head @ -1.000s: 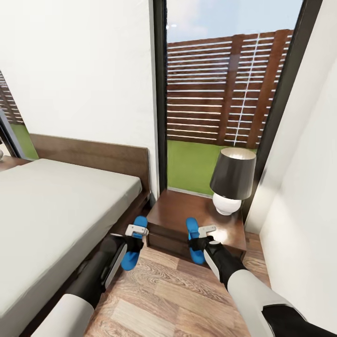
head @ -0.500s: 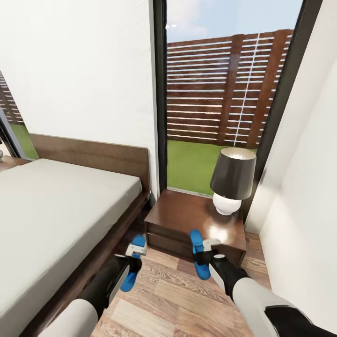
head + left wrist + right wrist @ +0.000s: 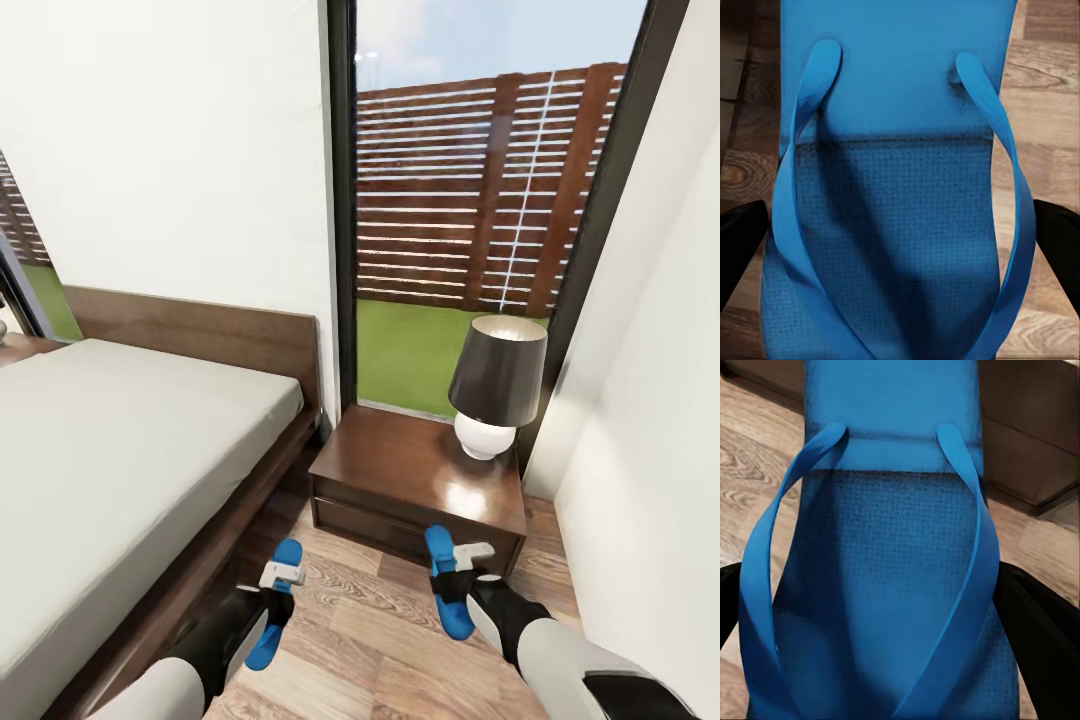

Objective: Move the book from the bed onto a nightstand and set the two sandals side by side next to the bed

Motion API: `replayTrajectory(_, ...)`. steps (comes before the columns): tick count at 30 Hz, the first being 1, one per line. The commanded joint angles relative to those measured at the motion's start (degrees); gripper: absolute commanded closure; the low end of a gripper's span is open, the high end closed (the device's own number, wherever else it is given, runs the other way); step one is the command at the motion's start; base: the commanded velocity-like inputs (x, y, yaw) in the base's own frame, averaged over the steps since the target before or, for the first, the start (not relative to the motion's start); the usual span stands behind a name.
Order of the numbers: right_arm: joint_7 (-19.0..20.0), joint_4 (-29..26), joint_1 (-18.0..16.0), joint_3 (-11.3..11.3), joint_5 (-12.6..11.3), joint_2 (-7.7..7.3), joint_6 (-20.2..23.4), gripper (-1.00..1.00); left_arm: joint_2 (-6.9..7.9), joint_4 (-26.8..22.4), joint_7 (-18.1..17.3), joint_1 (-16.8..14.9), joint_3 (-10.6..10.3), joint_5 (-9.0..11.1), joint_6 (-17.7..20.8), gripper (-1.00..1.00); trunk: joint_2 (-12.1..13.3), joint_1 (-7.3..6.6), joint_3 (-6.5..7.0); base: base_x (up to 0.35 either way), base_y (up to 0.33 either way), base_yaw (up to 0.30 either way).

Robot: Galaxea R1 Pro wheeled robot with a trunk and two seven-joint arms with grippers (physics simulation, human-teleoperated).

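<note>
Left gripper (image 3: 274, 598): clamped across a blue sandal; in the left wrist view the black fingers (image 3: 738, 244) press against the outer sides of the straps.
Left sandal (image 3: 270, 605): held above the floor, just beside the bed frame, heel pointing toward the nightstand; straps (image 3: 802, 150) and textured footbed face the wrist camera.
Right gripper (image 3: 458, 590): closed on the other sandal, its fingers (image 3: 1039, 641) tight at the straps' outer sides.
Right sandal (image 3: 448, 582): held above the floor right in front of the nightstand's drawer face, heel toward it; well apart from the left sandal, roughly parallel to it.
Nightstand (image 3: 400, 470): dark wood with a glossy top, standing between the bed and the right wall, below the tall window.
Lamp (image 3: 495, 385): dark shade on a round white base, on the nightstand's far right corner.
Bed (image 3: 110, 450): left of the nightstand, pale mattress on a dark frame, headboard against the wall.
Floor (image 3: 360, 650): wood planks in front of the nightstand.
</note>
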Motion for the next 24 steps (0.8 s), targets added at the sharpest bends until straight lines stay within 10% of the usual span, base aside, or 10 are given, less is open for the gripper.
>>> replayTrajectory(1, -0.07, -0.14, -0.01, -0.16, 0.59, 0.02, 0.38, 1.00, 0.03, -0.08, 0.29, -0.03, -0.35, -0.02, 0.30, 1.00, -0.03, -0.01, -0.05, 0.000, 0.000, 0.000)
replayTrajectory(24, -0.57, 0.52, 8.40, -0.51, 0.61, -0.25, -1.71, 1.00, 0.17, 10.96, 0.29, 0.28, -0.50, -0.04, -12.38, 1.00, -0.03, -0.01, -0.05, 0.000, 0.000, 0.000)
